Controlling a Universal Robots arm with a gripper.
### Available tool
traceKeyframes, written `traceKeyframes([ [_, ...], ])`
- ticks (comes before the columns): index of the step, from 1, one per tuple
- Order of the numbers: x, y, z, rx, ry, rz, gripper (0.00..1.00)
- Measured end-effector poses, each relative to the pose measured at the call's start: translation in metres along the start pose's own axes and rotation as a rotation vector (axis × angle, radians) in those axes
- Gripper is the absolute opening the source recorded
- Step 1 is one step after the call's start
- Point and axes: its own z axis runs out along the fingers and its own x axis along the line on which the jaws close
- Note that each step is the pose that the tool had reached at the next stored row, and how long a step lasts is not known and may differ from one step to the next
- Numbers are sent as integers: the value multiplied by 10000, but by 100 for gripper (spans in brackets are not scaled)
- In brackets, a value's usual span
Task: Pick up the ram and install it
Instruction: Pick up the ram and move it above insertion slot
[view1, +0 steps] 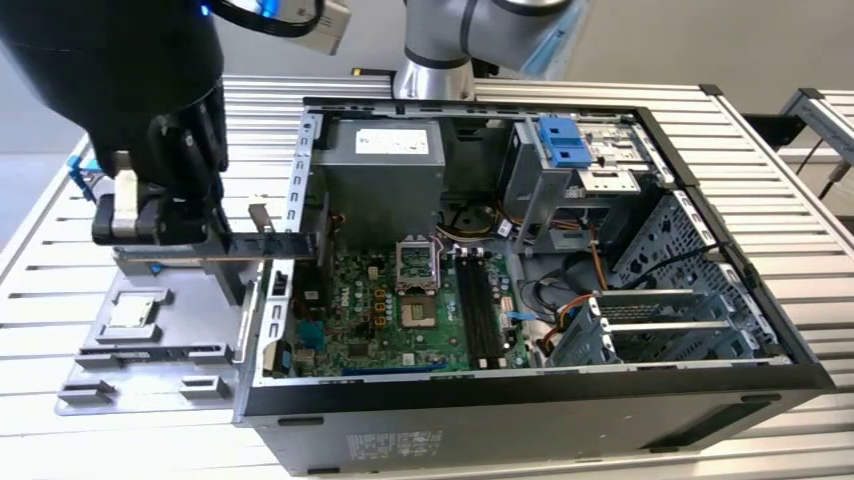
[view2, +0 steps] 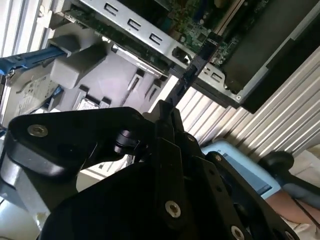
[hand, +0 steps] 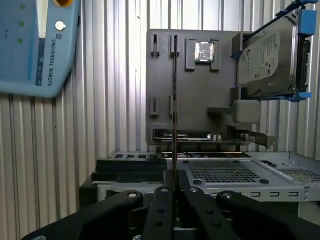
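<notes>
My gripper (view1: 200, 238) hangs over the exterior view's left side, above the grey holder tray (view1: 147, 345), and is shut on the ram (view1: 274, 245). The ram is a long thin stick held level. Its free end points toward the open computer case (view1: 694, 200) and reaches the case's near wall. In the first wrist view the ram (hand: 174, 100) runs edge-on as a thin line out from the gripper (hand: 173, 187). In the second wrist view the ram (view2: 195, 65) reaches out from the gripper (view2: 167, 107) toward the case wall. The motherboard (view1: 387, 310) with its black slots (view1: 481, 310) lies inside the case.
A small square silver chip (hand: 204, 51) sits in the grey tray (hand: 200, 90). A silver hard drive in a blue frame (hand: 267, 55) stands on the tray's edge. A blue teach pendant (hand: 35, 45) lies on the slatted metal table (view1: 801, 320). Cables and drive cages crowd the case's right half.
</notes>
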Motion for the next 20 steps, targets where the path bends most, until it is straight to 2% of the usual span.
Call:
traceKeyframes([
  [7, -51, -308, 22, 0, 0, 1, 0],
  [9, -82, -434, 33, 0, -1, -1, 0],
  [12, -119, -569, 45, 1, -1, 0, 0],
  [14, -161, -729, 59, 0, -1, 0, 0],
  [20, -225, -994, 79, 1, -1, 0, 0],
])
